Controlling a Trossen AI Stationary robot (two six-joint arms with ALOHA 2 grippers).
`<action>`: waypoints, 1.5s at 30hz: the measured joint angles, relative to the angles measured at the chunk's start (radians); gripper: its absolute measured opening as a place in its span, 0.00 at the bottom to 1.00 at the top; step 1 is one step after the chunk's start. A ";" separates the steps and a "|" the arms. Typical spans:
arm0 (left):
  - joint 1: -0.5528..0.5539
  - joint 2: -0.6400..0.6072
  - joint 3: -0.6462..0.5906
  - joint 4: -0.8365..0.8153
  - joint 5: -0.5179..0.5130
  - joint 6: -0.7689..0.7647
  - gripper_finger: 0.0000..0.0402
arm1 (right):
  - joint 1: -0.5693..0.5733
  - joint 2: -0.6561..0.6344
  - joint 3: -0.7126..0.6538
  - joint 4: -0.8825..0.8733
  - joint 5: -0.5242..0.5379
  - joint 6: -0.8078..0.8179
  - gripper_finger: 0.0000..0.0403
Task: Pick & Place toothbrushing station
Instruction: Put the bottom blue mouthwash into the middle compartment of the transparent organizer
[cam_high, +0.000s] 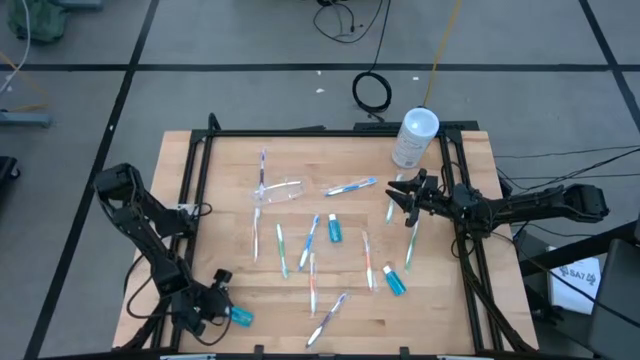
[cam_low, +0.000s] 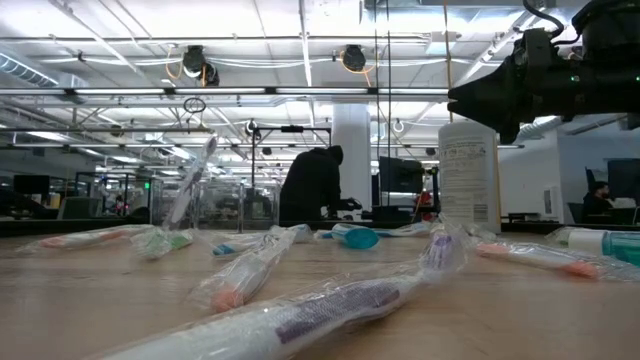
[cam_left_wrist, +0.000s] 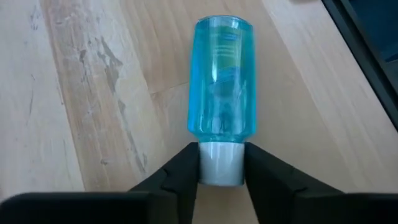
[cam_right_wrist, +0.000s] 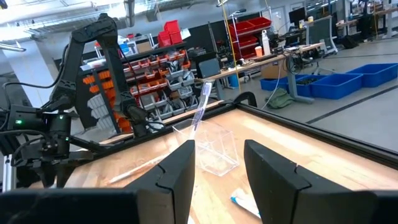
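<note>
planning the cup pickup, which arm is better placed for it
Probably right: its open, empty gripper faces the clear cup across a table strewn with toothbrushes, while the left gripper is shut on a blue bottle at the near edge.

Our left arm folds down at seven o'clock of the table, its left gripper (cam_high: 218, 303) low at the near edge with fingers (cam_left_wrist: 180, 171) closed. Our right arm reaches in from three o'clock, the right gripper (cam_high: 405, 195) raised, fingers (cam_right_wrist: 267, 168) parted.

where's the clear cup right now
In the high view the clear cup lies near the table's far middle, a toothbrush poking from it.
</note>
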 joint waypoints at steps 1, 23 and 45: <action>0.000 -0.001 0.000 0.000 0.000 0.000 0.28 | 0.000 0.000 0.000 0.000 0.000 0.000 0.32; 0.354 -0.068 0.593 -0.997 -0.303 0.971 0.24 | 0.000 0.000 0.000 0.000 0.001 0.000 0.32; 1.106 -0.065 0.698 -1.013 -0.429 1.669 0.24 | 0.000 0.000 0.000 -0.021 0.001 -0.008 0.32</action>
